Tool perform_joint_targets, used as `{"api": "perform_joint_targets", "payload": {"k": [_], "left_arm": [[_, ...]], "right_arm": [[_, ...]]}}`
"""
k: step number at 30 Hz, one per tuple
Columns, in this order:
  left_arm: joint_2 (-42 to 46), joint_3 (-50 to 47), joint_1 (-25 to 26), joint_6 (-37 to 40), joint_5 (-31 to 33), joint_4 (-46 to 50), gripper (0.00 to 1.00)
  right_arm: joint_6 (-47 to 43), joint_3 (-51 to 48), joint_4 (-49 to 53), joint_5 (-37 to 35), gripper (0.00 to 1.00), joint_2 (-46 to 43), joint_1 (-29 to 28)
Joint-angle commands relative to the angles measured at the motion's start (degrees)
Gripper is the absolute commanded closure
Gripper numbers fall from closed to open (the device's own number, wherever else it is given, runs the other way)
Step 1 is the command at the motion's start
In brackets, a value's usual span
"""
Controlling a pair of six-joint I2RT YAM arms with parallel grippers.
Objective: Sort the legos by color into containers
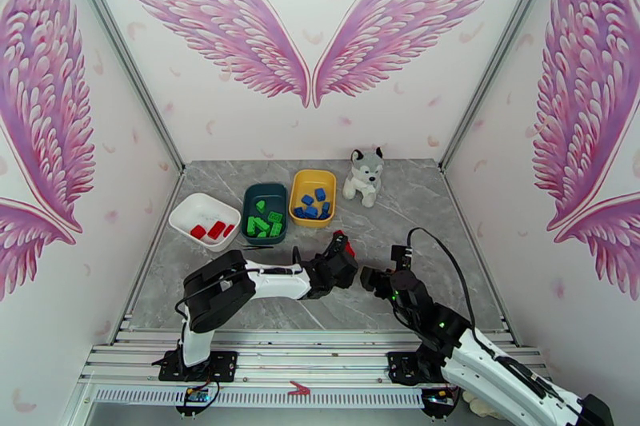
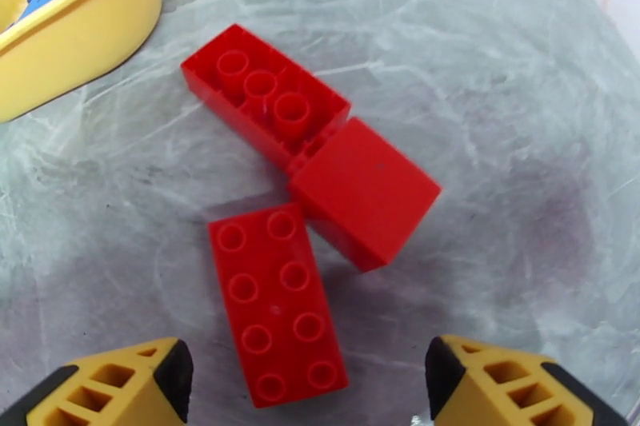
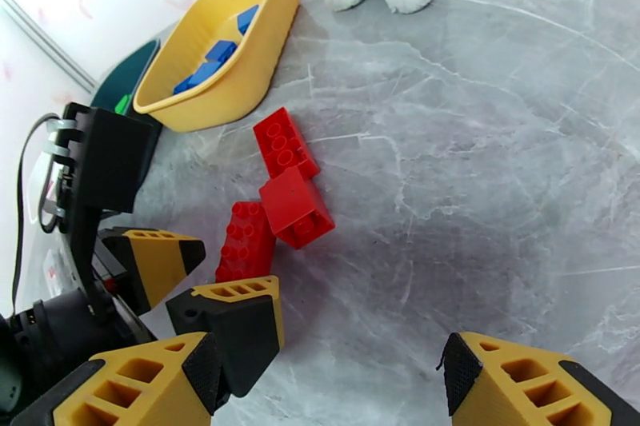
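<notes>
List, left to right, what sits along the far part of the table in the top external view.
white tray → dark teal tray → yellow tray → plush husky

The top external camera sits high behind the arm bases [image 1: 196, 364] and faces the back wall [image 1: 312, 124]. It is far enough off to take in the whole table [image 1: 424, 212], with the yellow tray [image 1: 310, 180] at the far middle. The left wrist camera looks almost straight down from very close: the yellow tray [image 2: 72, 44] cuts its upper left corner, with three red bricks [image 2: 364, 192] just right of it. The right wrist camera looks slantwise from farther back toward the yellow tray [image 3: 240, 60]. All three views share that tray and the red bricks [image 3: 296, 208] beside it.
</notes>
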State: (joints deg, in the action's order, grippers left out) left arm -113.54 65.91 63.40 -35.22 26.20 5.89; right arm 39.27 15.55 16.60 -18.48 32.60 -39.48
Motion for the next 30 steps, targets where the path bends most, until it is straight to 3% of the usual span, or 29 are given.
{"api": "perform_joint_targets", "payload": {"k": [1, 10, 18, 23, 30], "left_arm": [[-1.90, 2.02, -0.03, -0.50, 3.15, 4.91, 0.24], [-4.63, 4.43, -0.40, 0.50, 2.83, 4.92, 0.43], [-4.06, 4.61, -0.96, 0.70, 2.58, 5.08, 0.68], [1.96, 0.19, -0.87, 0.84, 2.04, 3.43, 0.76], [15.26, -7.32, -1.49, 1.03, 5.48, 5.20, 0.77]], "right_arm": [[0.55, -1.21, 1.29, -0.35, 0.21, -0.15, -0.21], [0.46, -1.56, -0.64, 0.11, 0.21, 1.20, -0.18], [0.20, -1.77, -4.04, 1.03, 0.21, 5.07, -0.16], [-0.29, -1.45, -6.20, 2.23, 0.21, 7.37, -0.22], [-2.22, 0.08, -11.36, 7.50, 0.22, 12.93, -0.24]]}}
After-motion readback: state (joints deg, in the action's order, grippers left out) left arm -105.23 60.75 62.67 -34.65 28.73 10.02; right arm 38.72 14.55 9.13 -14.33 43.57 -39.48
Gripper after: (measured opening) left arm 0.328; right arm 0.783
